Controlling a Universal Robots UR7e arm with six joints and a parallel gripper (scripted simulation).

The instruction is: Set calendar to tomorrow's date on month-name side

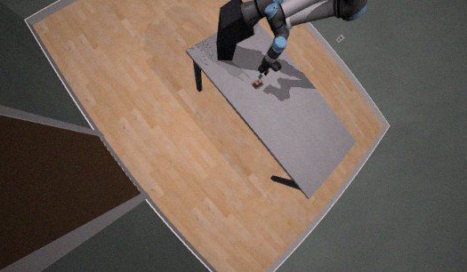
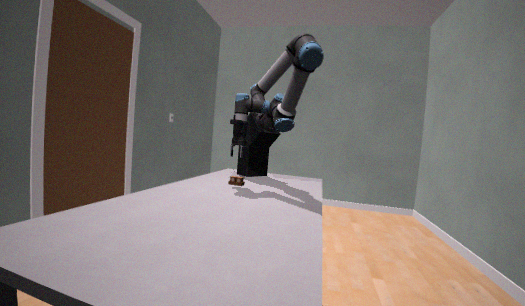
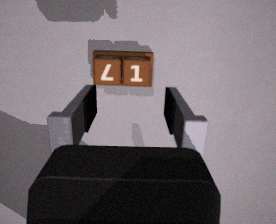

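Note:
The brown calendar [image 2: 236, 183] stands small on the table. In the wrist view two brown cubes sit side by side in the tray [image 3: 149, 54], near the top centre. The left cube [image 3: 107, 73] shows a white 7 that appears upside down in this view. The right cube [image 3: 136, 73] shows a white 1. The calendar's other faces and any month name cannot be read. My gripper [image 1: 262, 75] [image 2: 236, 152] [image 3: 130, 100] is open and empty. It hangs above the table near the calendar, and the calendar lies just beyond the fingertips in the wrist view.
The grey table [image 1: 298, 129] [image 2: 180, 240] bears the calendar. The black robot base [image 1: 229, 36] [image 2: 252, 157] stands at one end of it. Shadows of the arm fall across the table around the calendar. Wooden floor [image 1: 147, 111] [image 2: 390, 250] lies beyond the table edges.

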